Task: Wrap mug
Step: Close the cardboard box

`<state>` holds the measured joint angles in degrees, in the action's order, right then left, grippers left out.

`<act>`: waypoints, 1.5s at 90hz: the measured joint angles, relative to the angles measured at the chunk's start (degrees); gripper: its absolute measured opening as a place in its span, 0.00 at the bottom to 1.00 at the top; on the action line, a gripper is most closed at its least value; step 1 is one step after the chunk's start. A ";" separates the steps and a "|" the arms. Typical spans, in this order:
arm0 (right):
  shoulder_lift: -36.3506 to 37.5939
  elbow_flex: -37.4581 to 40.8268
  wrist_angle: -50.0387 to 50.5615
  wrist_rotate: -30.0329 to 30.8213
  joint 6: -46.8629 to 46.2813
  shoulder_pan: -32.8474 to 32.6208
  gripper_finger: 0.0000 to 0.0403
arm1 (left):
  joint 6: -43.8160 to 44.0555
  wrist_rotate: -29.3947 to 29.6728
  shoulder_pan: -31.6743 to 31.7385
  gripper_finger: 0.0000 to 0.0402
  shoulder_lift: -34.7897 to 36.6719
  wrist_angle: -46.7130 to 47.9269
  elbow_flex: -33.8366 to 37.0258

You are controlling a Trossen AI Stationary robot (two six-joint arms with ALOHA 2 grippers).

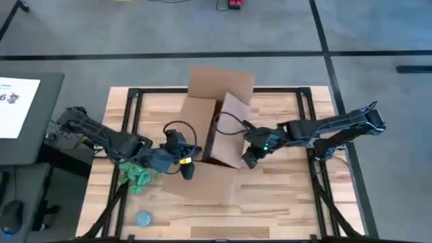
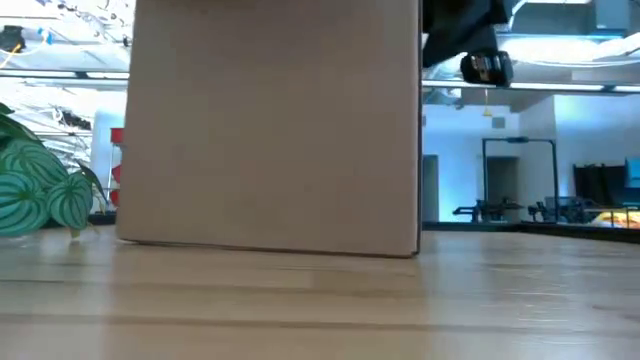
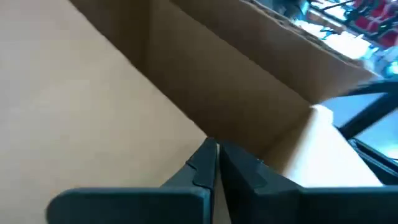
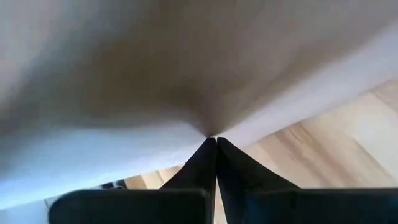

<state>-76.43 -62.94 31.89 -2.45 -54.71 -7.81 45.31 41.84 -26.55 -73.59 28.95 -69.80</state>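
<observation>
An open cardboard box [image 1: 212, 128] stands mid-table with its flaps spread; in the low view its near flap [image 2: 270, 120] fills only part of the picture. The mug is hidden in every view. My left gripper [image 1: 188, 170] is shut at the box's near-left corner, over the near flap [image 1: 202, 183]. My right gripper [image 1: 248, 160] is shut at the right flap [image 1: 233, 131]. A green patterned bundle [image 1: 138, 174] lies on the table left of the box, under my left arm, and also shows at the left of the low view [image 2: 35, 190]. My left gripper's shut fingertips [image 3: 208, 152] stand against bare cardboard near a crease of the box [image 3: 249, 134], coming from the table's left. Whether they press on it, I cannot tell. My right gripper's shut fingertips [image 4: 210, 146] meet the right flap's surface [image 4: 208, 124] near its edge, coming from the table's right, slanting down. Nothing sits between the fingers.
A flat grey-blue disc [image 1: 143, 218] lies near the table's front left. A black frame [image 1: 135, 94] runs around the tabletop. A dark side table with a white sheet [image 1: 17, 101] stands off the left edge. Bare wood [image 1: 283, 202] lies in front of the box.
</observation>
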 joint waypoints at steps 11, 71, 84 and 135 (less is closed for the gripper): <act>1.79 -3.40 4.75 -0.92 -2.21 -0.03 0.00 | 1.49 0.46 -2.22 0.00 0.37 -0.14 -0.07; -7.21 -13.94 -22.37 10.26 23.33 6.66 0.00 | 3.51 2.00 -4.00 0.00 1.84 -0.24 -0.07; -13.95 -13.78 -30.28 10.26 26.33 8.29 0.00 | 4.14 2.06 -4.38 0.00 2.54 -0.17 -0.17; -15.47 -13.87 -34.13 5.85 29.59 9.51 0.00 | 13.75 1.87 -10.33 0.00 2.90 20.90 -9.57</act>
<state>-91.90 -76.82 -2.24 3.40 -25.12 1.69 59.06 43.71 -36.88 -70.68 49.85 -79.37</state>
